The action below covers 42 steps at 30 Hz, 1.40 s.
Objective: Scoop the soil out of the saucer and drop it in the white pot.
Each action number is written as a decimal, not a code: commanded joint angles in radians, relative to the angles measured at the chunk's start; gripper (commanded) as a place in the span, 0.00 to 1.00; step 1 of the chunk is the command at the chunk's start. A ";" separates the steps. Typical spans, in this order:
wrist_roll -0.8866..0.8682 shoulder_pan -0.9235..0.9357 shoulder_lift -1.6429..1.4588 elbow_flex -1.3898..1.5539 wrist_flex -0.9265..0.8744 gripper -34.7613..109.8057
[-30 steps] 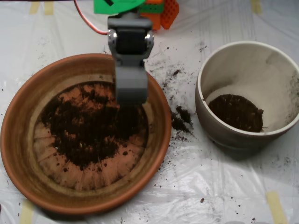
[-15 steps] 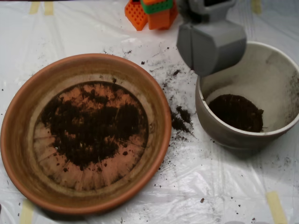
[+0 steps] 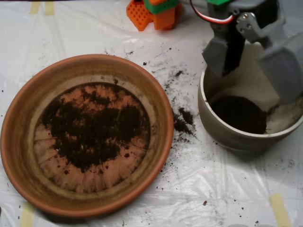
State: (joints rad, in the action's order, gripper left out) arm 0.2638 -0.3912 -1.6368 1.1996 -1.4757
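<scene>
My scoop (image 3: 253,59) hangs spread apart over the pot (image 3: 222,130) at the right of the frame, directly above its soil; the remaining soil (image 3: 90,127) lies in the saucer (image 3: 163,118), lower left.

My claw (image 3: 253,66) covers the far rim and upper inside of the white pot (image 3: 222,130), and the picture's right edge cuts off that pot's side. The top edge crops my arm and the orange block (image 3: 156,13). Soil (image 3: 92,125) hides most of the saucer's (image 3: 28,156) base lines
</scene>
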 commanded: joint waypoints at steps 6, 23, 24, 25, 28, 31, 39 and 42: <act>0.003 -0.009 -0.064 -0.038 -0.005 0.56; -0.275 0.439 -0.193 -0.005 0.026 0.55; -0.265 0.466 -0.193 0.015 0.028 0.55; -0.258 0.495 -0.196 0.046 0.034 0.54; -0.196 0.571 -0.222 0.192 0.081 0.54; -0.103 0.638 -0.273 0.376 0.169 0.54; 0.169 0.752 -0.273 0.698 0.353 0.54; 0.255 0.750 -0.219 0.764 0.382 0.54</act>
State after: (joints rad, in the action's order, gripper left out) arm 0.4326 0.3405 -1.8300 1.9359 -1.1305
